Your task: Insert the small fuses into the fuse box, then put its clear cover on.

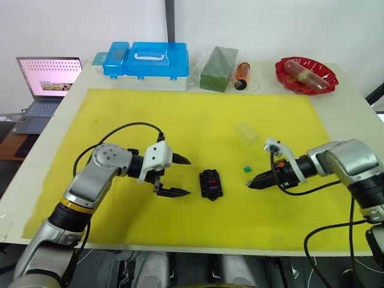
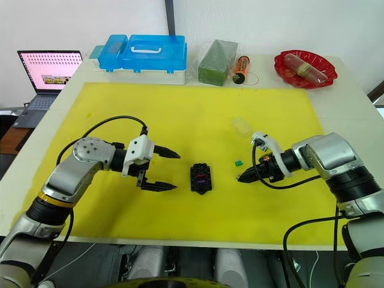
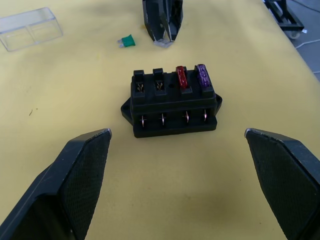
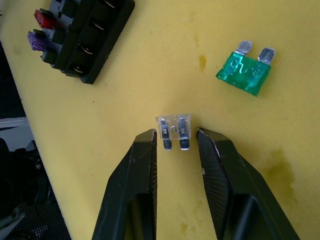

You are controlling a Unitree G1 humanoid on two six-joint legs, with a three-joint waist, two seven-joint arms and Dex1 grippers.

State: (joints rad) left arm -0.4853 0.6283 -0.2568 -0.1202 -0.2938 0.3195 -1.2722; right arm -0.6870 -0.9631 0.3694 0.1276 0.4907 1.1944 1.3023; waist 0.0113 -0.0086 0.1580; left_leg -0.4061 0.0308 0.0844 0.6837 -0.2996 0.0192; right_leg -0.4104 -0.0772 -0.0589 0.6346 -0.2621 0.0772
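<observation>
Mid-mat, fuse box (image 1: 211, 183): sat flat on yellow mat (image 1: 180, 120), red and purple fuses seated, two slots empty.
Clear fuse (image 4: 174, 131): lay between right gripper (image 4: 175, 150) tips, narrow gap, probably lined up for pickup.
Green fuse (image 4: 245, 72): loose nearby.
Left gripper (image 1: 174, 177): spread wide beside box, likely waiting.
Clear cover (image 3: 27, 28): parked further off.

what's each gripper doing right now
Left gripper: open, empty, beside the fuse box.
Right gripper: open, fingers either side of the clear fuse.

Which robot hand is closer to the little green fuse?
Right. The right gripper sits just beside the green fuse; the left gripper is beyond the fuse box.
</observation>
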